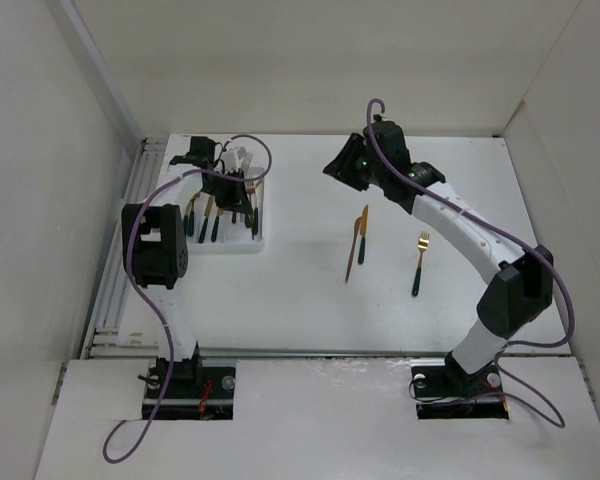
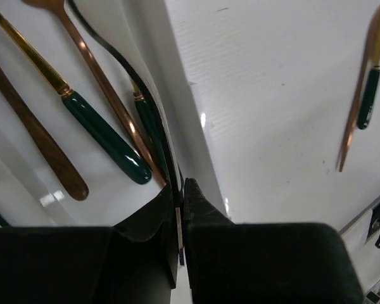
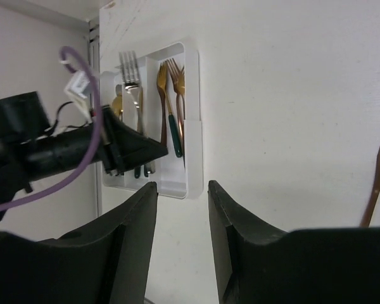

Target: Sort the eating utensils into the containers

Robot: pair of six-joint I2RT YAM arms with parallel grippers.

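Note:
The white tray lies at the back left with several gold-headed utensils in its compartments. My left gripper hangs over the tray's right side. In the left wrist view it is shut on a silver fork that is held up above the tray; its head is hidden. My right gripper is raised over the middle back of the table, and its wrist view shows it open and empty. Two utensils and a gold fork lie on the table.
The right wrist view shows forks in the tray's right compartment and the left gripper over it. White enclosure walls stand on the left, back and right. A rail runs along the table's left edge.

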